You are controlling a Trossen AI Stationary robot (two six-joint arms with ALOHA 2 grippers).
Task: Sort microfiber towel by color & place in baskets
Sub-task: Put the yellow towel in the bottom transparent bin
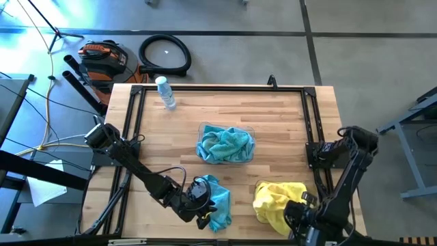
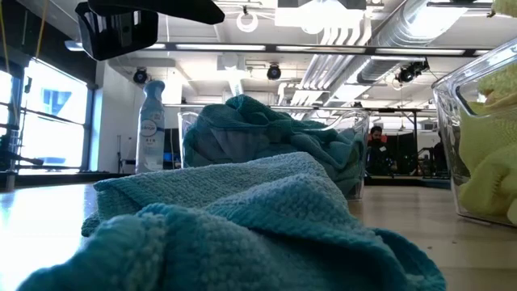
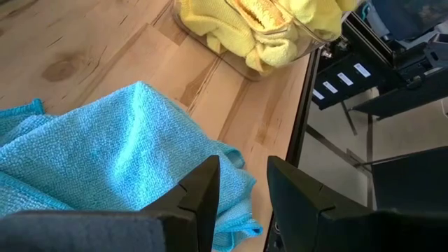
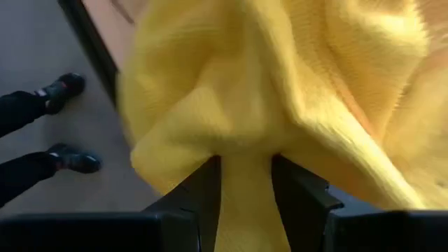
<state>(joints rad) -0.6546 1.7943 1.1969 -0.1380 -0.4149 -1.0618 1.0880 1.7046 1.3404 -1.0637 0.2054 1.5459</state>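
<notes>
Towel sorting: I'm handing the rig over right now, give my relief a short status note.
Right gripper: part open over a yellow towel at the yellow basket, near right.
Left gripper: open, empty, over the loose teal towel on the table, near edge.
Done: teal towels fill the centre basket; more yellow ones are in theirs.
Left: move the loose teal towel to the centre basket.

Teal towel (image 3: 119, 161) nubby matt cloth; yellow towel (image 4: 280, 91) same; baskets (image 2: 477, 145) clear glossy plastic; table (image 1: 273, 113) smooth wood.
</notes>
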